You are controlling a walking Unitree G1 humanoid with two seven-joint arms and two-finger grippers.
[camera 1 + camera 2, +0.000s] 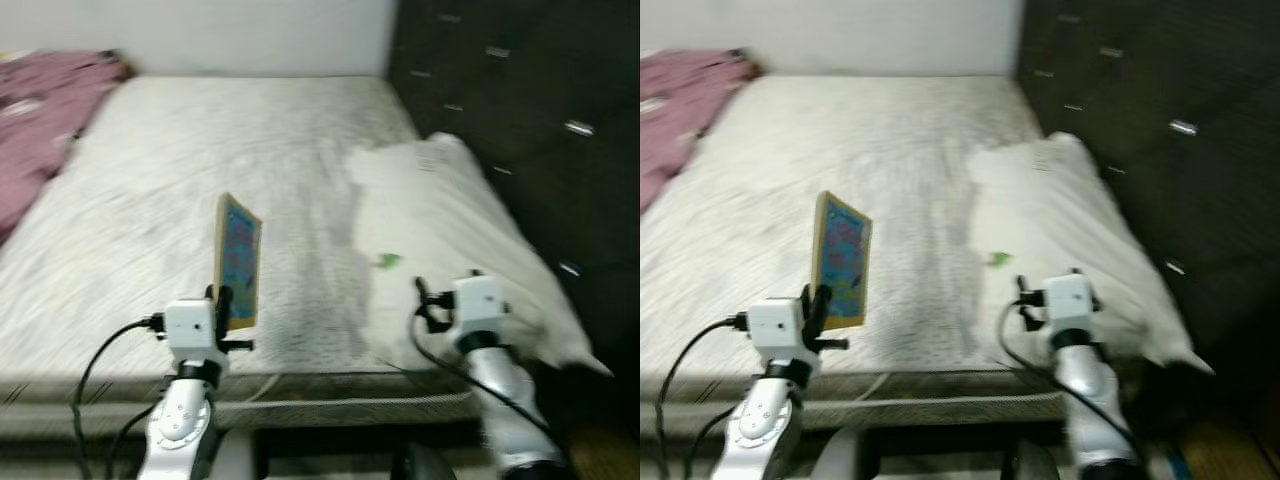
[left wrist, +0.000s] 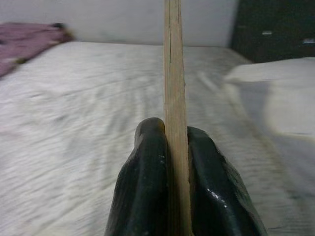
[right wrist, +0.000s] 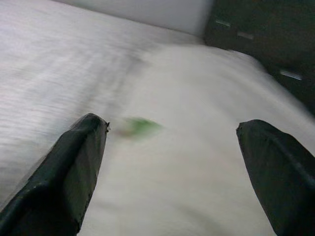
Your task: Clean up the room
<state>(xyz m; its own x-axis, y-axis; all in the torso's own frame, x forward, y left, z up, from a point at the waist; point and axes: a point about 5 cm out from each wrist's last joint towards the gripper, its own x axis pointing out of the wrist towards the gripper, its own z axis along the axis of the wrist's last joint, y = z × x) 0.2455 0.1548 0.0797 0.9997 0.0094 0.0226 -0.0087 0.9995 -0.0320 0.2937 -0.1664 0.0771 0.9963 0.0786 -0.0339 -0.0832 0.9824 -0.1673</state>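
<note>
Item: thin, stiff, flat wooden board with a blue-and-yellow picture [image 1: 238, 262], likely light, held upright above the near edge of the white-sheeted bed [image 1: 200, 180], the left gripper [image 2: 176, 147] clamped on its lower edge; right gripper [image 3: 172, 147], fingers apart, faces a small green shape [image 3: 140, 127] on the white pillow [image 1: 440, 210].

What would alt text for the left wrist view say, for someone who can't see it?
Two black fingers of the left gripper pinch a thin wooden board edge-on and upright above a white bed. A purple blanket lies at the far corner and a white pillow beside a dark headboard.
</note>
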